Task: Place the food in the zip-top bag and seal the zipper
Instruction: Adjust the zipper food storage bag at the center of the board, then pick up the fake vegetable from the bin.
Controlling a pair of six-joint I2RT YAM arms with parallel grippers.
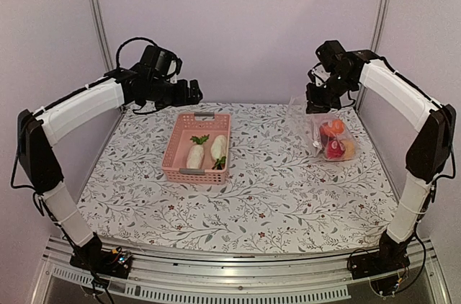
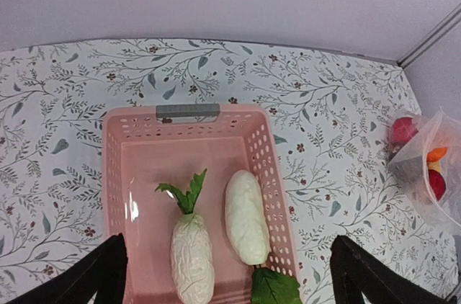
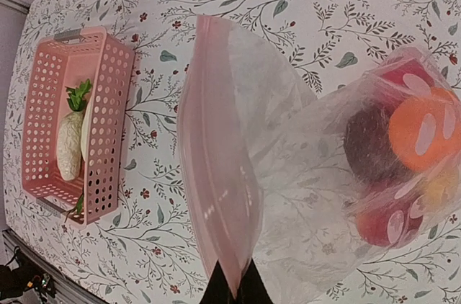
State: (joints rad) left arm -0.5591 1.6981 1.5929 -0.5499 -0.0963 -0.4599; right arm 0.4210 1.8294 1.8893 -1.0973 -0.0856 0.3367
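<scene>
Only the right wrist view shows the right tool (image 3: 232, 288) pinched shut on the pinkish zipper (image 3: 216, 174) edge of the zip-top bag (image 3: 310, 174), with red, orange and dark round pieces (image 3: 403, 153) in its far end. The left wrist view shows the left tool (image 2: 229, 243) spread wide above the pink basket (image 2: 115, 174), where 2 white radishes (image 2: 246, 214) lie side by side. The bag sits at the right rear of the floral-patterned bench (image 1: 274, 196), well apart from the basket, before plain pale walls (image 1: 252, 30).
</scene>
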